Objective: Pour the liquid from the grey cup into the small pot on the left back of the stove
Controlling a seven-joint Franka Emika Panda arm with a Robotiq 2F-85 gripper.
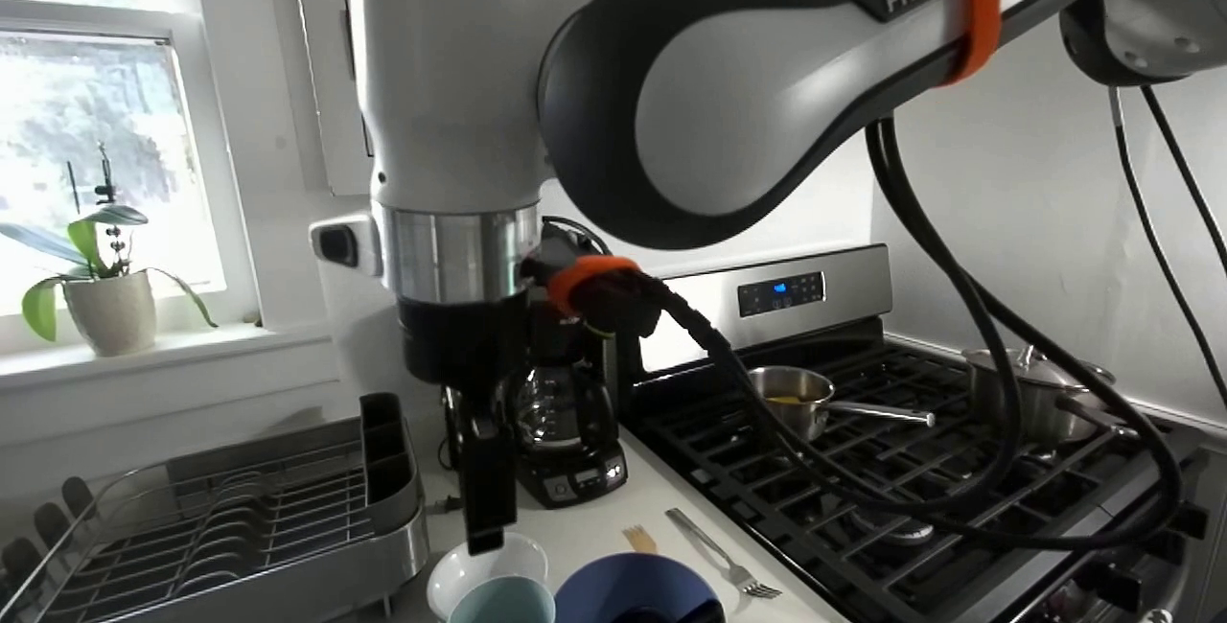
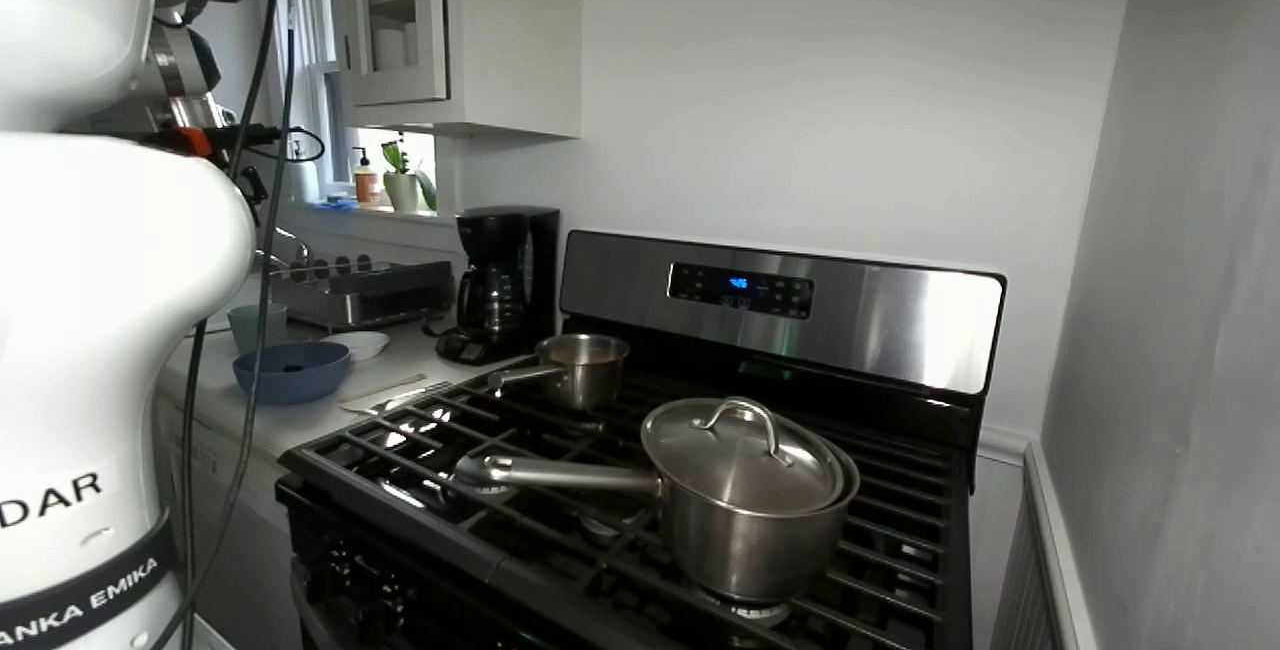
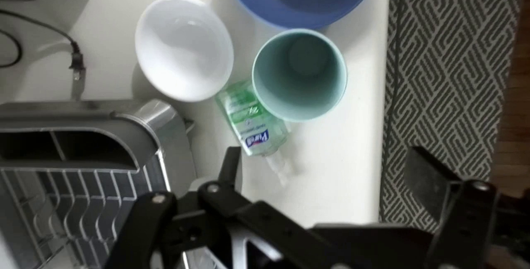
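Observation:
The grey cup [image 3: 271, 82], pale grey-green here, stands upright on the counter beside the bowls. In the wrist view its inside looks empty; an exterior view shows only its top [image 1: 503, 601], and another stretch of it shows behind a cable [image 2: 245, 328]. My gripper [image 3: 325, 165] hangs over the counter with its fingers wide apart and nothing between them. In an exterior view the gripper [image 1: 487, 527] points straight down. The small pot [image 2: 592, 385] sits on the back left of the stove [image 2: 625, 275]; something yellow shows inside the pot [image 1: 813, 420].
Around the cup are a white bowl [image 3: 184, 49], a blue bowl [image 3: 265, 0] with something dark in it, and a sanitizer bottle [image 3: 252, 124]. A dish rack [image 3: 178, 136], coffee maker [image 2: 500, 240], fork [image 1: 705, 542] and lidded pot [image 2: 750, 540] also stand or lie nearby.

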